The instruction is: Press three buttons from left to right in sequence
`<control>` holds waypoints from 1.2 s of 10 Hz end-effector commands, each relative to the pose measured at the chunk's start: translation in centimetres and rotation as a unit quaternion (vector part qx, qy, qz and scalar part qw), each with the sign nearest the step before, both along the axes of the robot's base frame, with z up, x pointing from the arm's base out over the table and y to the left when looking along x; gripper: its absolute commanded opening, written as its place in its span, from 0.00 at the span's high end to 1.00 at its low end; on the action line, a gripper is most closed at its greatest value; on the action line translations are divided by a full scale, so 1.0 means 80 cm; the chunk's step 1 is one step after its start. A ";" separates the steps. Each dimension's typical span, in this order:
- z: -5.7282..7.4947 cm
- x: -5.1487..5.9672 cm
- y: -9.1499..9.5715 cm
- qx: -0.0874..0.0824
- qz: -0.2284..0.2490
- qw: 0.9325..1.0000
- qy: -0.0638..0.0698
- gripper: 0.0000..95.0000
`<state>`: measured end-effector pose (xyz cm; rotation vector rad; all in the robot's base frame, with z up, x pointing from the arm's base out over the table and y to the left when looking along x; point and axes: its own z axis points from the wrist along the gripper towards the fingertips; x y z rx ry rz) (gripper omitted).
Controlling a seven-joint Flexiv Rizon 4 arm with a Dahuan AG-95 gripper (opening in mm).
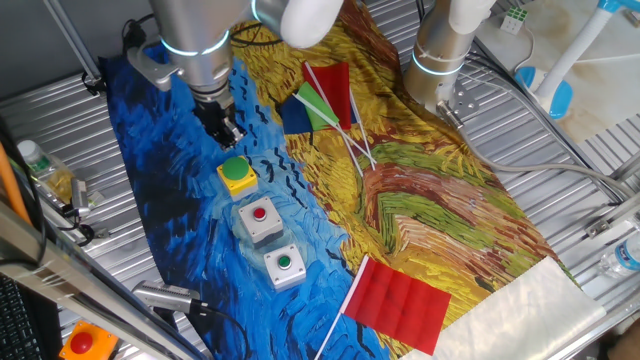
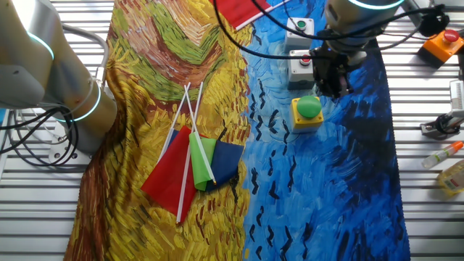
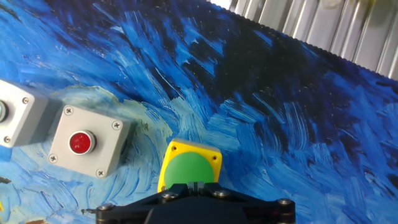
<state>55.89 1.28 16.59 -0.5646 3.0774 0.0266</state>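
Note:
Three buttons stand in a row on the blue part of the painted cloth. The first is a yellow box with a big green dome cap. Beside it is a grey box with a small red cap, then a grey box with a small green cap, cut off at the left edge of the hand view. My gripper hangs a little above the green dome, apart from it. The fingertips touch each other, shut on nothing.
An orange box with a red button sits off the cloth on the metal table. A red flag and a bundle of red, green and blue flags lie on the yellow part. A second arm's base stands beyond.

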 end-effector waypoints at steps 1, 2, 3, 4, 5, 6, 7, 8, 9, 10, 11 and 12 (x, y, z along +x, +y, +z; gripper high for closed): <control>0.001 -0.002 -0.001 -0.002 -0.001 1.000 -0.002 1.00; 0.001 -0.002 -0.001 -0.002 -0.001 1.000 0.000 1.00; 0.001 -0.002 -0.001 -0.003 -0.004 1.000 0.008 1.00; 0.001 -0.002 -0.001 -0.004 -0.004 1.000 0.009 1.00; 0.001 -0.002 -0.001 -0.004 -0.003 1.000 0.012 1.00; 0.001 -0.002 -0.001 -0.004 -0.003 1.000 0.012 1.00; 0.001 -0.002 -0.001 -0.004 -0.002 1.000 0.013 1.00; 0.001 -0.002 -0.001 -0.004 -0.002 1.000 0.014 1.00; 0.001 -0.002 -0.001 -0.004 -0.001 1.000 0.014 1.00; 0.001 -0.002 -0.001 -0.004 0.000 1.000 0.015 1.00; 0.001 -0.002 -0.001 -0.004 -0.001 1.000 0.015 1.00; 0.001 -0.002 -0.001 -0.003 -0.001 1.000 0.015 1.00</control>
